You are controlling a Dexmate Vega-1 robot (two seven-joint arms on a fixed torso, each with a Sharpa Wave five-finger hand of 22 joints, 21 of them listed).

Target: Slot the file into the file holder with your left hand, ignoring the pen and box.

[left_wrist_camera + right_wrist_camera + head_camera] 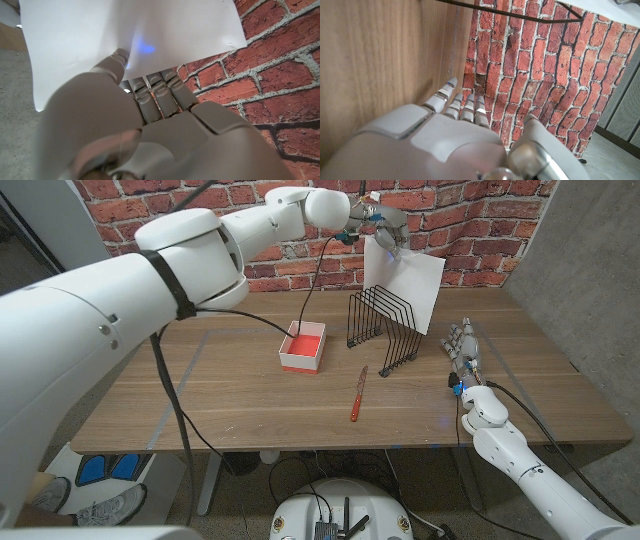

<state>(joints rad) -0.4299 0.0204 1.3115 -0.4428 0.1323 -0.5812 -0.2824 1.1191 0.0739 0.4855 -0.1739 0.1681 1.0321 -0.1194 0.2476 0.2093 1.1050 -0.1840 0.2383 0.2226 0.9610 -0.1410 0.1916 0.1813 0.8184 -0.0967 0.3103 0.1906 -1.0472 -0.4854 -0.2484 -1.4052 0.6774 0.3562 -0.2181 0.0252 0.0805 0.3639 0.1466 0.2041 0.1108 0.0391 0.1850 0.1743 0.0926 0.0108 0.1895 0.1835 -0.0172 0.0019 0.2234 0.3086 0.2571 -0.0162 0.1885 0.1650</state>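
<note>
My left hand is raised at the back of the table and grips the top edge of a white file. The sheet hangs tilted over the far right side of the black wire file holder, its lower part behind the wires. In the left wrist view my left hand has its fingers pressed on the white file. At the table's right edge my right hand stands with nothing in it, fingers straight. The right wrist view has the right hand beside the wood.
A red box with white walls sits left of the holder. A red pen lies in front of the holder, towards the table's near edge. A black cable hangs from my left arm down to the table. A brick wall stands behind.
</note>
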